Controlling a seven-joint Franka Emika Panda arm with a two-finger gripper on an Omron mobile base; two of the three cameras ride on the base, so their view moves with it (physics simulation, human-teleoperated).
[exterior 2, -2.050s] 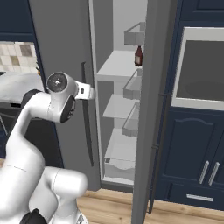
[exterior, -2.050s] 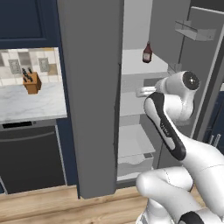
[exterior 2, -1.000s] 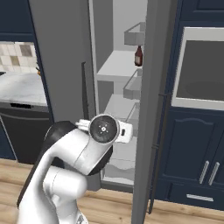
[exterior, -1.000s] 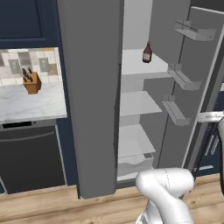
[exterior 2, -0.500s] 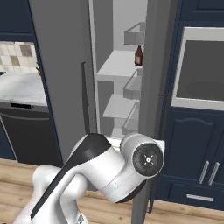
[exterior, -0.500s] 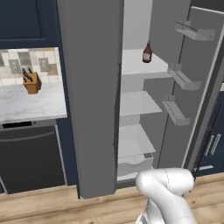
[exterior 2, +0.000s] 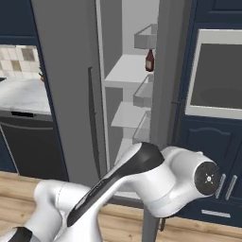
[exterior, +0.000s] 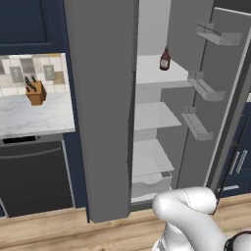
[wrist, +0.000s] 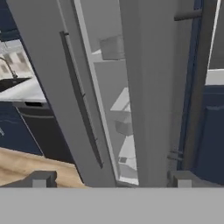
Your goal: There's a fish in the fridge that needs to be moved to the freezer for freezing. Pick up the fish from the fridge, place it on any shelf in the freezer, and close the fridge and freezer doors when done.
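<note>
The fridge [exterior: 152,117] stands open, its white shelves bare apart from a dark brown bottle [exterior: 165,60] on the upper shelf. Its wide door [exterior: 215,98] hangs open at the right with inner bins. To its left the freezer door [exterior: 103,108] is shut, and its dark handle [exterior 2: 92,118] is seen in the right base view. No fish is in view. My arm [exterior 2: 142,179] is folded low in front of the unit. In the hand view my gripper [wrist: 110,181] is open with nothing between its fingertips [wrist: 39,179], facing the fridge door's edge [wrist: 144,87].
A marble counter [exterior: 29,117] with a knife block [exterior: 35,92] lies left of the unit, above a black appliance [exterior: 34,171]. A built-in oven [exterior 2: 217,75] and navy cabinets [exterior 2: 212,142] stand at the right. The floor is wood [exterior: 49,230].
My arm has swung down from in front of the fridge shelves to a low fold before the unit. The bottle, the doors and the base have not moved.
</note>
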